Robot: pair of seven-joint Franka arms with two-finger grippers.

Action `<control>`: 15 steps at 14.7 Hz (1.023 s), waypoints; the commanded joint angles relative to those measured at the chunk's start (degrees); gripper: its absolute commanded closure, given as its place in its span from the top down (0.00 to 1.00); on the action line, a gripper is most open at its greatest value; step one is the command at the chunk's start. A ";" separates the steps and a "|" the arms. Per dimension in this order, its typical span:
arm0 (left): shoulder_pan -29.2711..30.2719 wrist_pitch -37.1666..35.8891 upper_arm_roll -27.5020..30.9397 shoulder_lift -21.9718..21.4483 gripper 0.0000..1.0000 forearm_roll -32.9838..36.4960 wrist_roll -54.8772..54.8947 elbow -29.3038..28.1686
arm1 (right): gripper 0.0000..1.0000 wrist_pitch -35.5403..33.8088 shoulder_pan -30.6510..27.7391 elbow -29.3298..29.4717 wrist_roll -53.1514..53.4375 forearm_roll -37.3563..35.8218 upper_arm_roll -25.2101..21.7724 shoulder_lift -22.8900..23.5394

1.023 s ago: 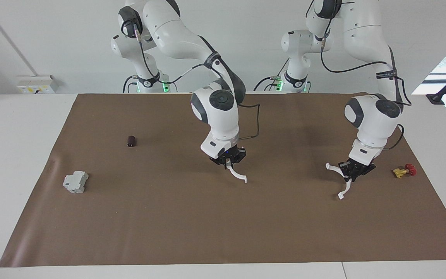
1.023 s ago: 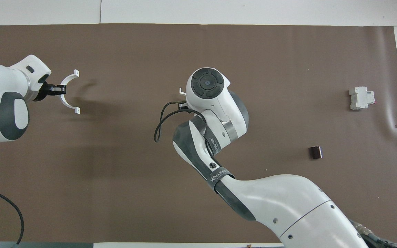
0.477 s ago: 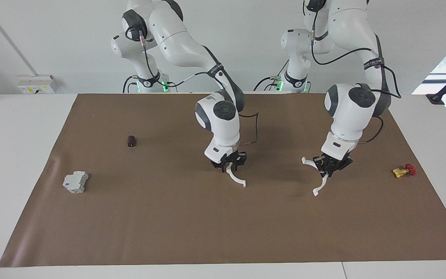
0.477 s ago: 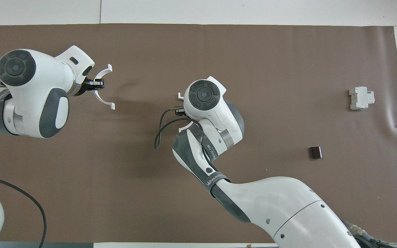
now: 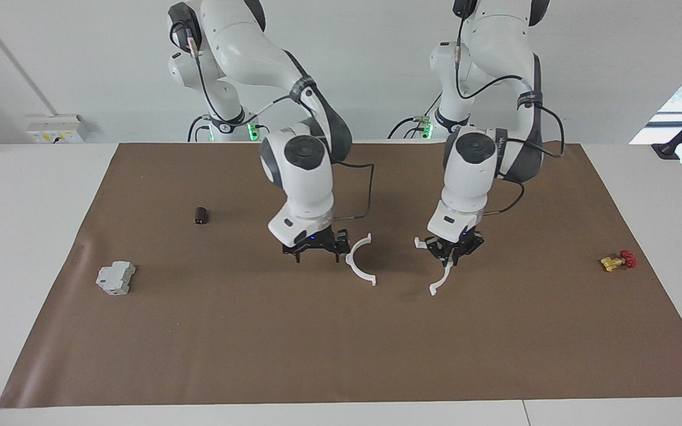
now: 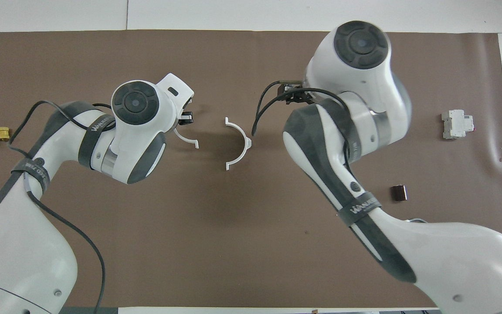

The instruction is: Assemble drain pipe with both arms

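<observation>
The right gripper (image 5: 316,247) has let go of its half-ring (image 5: 359,266) and drawn aside toward the right arm's end of the table; half a second ago that arc hung from its fingers, and now it lies on the brown mat (image 5: 258,355) near the middle, its open side turned toward the left arm's end, while the gripper stands spread and empty just beside it, high over the mat; the left gripper (image 5: 452,248) has meanwhile swung in from the left arm's end of the table and is clenched on the second half-ring (image 5: 440,278), carried above the mat near the first, the two arcs apart with bare mat between them and their open sides facing each other; in the overhead view the free arc (image 6: 239,143) shows whole, while the held one (image 6: 187,138) is partly hidden under the left wrist; judging by this, one half is staged on the mat and the left arm is bringing its mate to close the ring, so the joining itself is not yet done; the loose arc is thin and light and would likely skid if pushed from one side, so the empty gripper may have to steady it; away from the work lie a grey block (image 5: 115,278) and a small dark cylinder (image 5: 200,215) toward the right arm's end, and a red and yellow valve (image 5: 618,260) toward the left arm's end, all well apart from the arcs; nothing lies between the two halves.
</observation>
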 commanded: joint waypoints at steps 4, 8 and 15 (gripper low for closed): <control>-5.78 -1.01 0.94 3.89 0.00 5.57 -7.01 1.52 | 1.00 -19.77 -8.82 0.49 -8.36 -2.19 0.88 -13.57; -9.21 -0.74 1.03 2.92 0.00 6.03 -9.21 -1.47 | 1.00 -24.98 -13.57 -2.57 -14.60 -2.11 0.88 -17.98; -10.62 -0.48 0.94 1.87 0.00 9.46 -12.21 -3.58 | 1.00 -20.69 -16.65 -13.93 -19.72 -2.11 1.05 -24.84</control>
